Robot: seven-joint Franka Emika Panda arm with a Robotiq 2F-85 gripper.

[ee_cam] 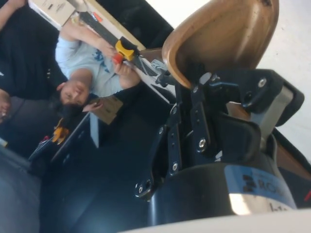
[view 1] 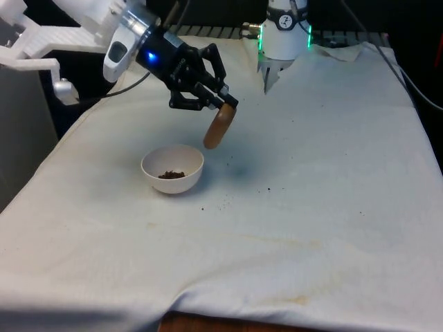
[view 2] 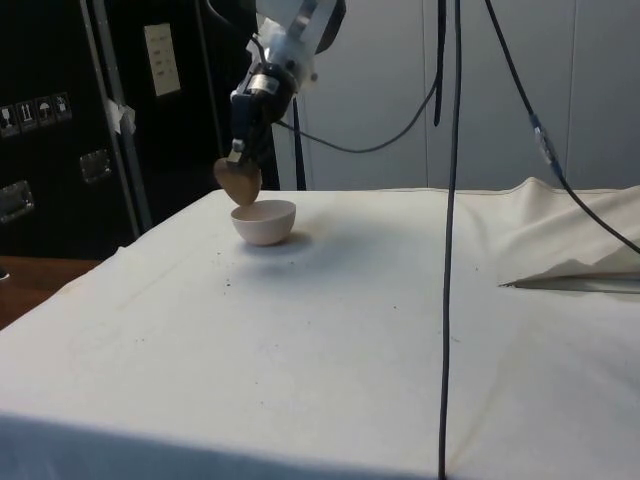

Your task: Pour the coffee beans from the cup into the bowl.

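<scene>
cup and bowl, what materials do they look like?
Cup: brown, smooth with a soft sheen inside in the wrist view; looks like wood or wood-toned plastic, can't tell which. Bowl: off-white, thick rounded rim, even matte-to-satin surface; likely ceramic, possibly plastic. The pincer holds the cup tilted in the air beside it.

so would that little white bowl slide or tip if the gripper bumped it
Probably slide: the small white round bowl sits loose on the white cloth and holds only a few dark coffee beans, so likely light. Its low, wide shape suggests tipping is less likely.
</scene>
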